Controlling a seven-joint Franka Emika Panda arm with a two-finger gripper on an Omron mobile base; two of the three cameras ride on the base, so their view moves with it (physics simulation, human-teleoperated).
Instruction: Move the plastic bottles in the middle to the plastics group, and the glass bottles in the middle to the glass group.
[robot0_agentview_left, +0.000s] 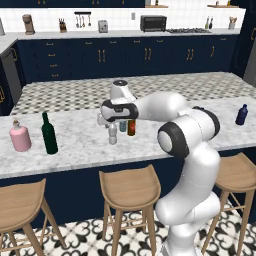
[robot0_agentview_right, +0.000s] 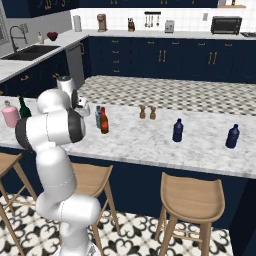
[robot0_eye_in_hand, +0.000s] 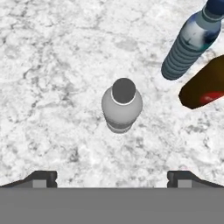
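The clear greyish plastic bottle (robot0_eye_in_hand: 122, 105) stands upright on the marble bench (robot0_eye_in_hand: 52, 65) directly below the tool (robot0_eye_in_hand: 112, 177), centred between its two finger tips, which are spread wide and hold nothing. Just beyond it and off to one side stand the pale teal-blue bottle (robot0_eye_in_hand: 189, 43) and, right beside that, the amber-brown glass bottle with a red top (robot0_eye_in_hand: 205, 87); the three make a tight cluster under the hand, all still in the middle of the bench. By that showing, nothing has been sorted yet: three carries remain, and the first pick looks about to begin on the greyish bottle. Well away to the tool's left side wait the tall dark green bottle (robot0_agentview_left: 48, 134) and the squat pink bottle (robot0_agentview_left: 20, 136); far off the other way stand two dark navy bottles (robot0_agentview_right: 177, 130), with two small wooden shakers (robot0_agentview_right: 147, 112) between. In the left base view the hand covers only the tops of the teal and amber bottles. In the right base view the shoulder hides part of the green bottle. The hand view cuts the amber bottle at its edge.
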